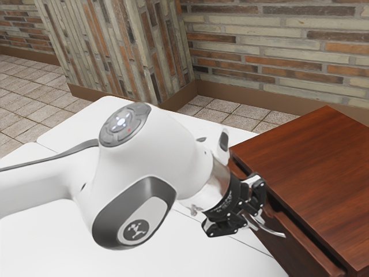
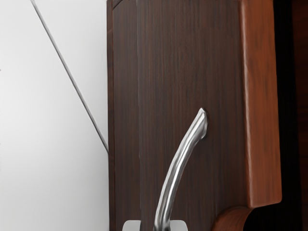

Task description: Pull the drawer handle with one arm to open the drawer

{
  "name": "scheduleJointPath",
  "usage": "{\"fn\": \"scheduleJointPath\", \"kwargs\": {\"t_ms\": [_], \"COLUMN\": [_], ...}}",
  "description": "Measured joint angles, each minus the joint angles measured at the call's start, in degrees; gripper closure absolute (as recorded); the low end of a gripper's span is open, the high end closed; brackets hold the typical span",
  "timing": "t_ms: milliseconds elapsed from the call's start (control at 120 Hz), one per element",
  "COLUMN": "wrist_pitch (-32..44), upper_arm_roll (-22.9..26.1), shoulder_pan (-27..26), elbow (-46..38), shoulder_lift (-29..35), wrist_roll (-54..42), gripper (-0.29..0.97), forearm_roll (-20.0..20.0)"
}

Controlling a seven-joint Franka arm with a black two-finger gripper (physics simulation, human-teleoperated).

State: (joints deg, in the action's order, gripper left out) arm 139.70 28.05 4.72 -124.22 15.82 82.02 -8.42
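A dark wooden cabinet (image 1: 323, 167) stands at the exterior view's right, its drawer front (image 1: 291, 239) facing the arm. A curved silver handle (image 1: 271, 228) sticks out from that front. My black gripper (image 1: 252, 217) is at the handle's near end, its fingers closed on the bar from two sides. In the wrist view the handle (image 2: 185, 159) curves down across the drawer front (image 2: 163, 96) to just under my hand. A dark gap (image 2: 293, 115) shows beside the front's reddish edge.
The cabinet sits on a white table (image 1: 52, 242) with a thin seam (image 2: 72, 77) running across it. Brick walls (image 1: 277, 46) and a tiled floor (image 1: 29, 104) lie behind. My own white arm (image 1: 144, 173) covers the middle of the exterior view.
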Motion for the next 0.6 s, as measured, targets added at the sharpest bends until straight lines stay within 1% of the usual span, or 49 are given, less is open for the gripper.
{"fn": "scheduleJointPath", "kwargs": {"t_ms": [167, 417, 600], "wrist_pitch": [-0.2, -0.94, -1.28], "upper_arm_roll": [-0.01, -1.52, -1.59], "shoulder_pan": [0.02, -0.11, -0.08], "elbow": [-0.8, -2.12, -3.18], "shoulder_lift": [0.22, 2.4, 3.88], "wrist_roll": [-0.03, -0.21, -0.39], "gripper": [0.71, 0.7, 0.7], "forearm_roll": [0.0, 0.06, -0.04]}}
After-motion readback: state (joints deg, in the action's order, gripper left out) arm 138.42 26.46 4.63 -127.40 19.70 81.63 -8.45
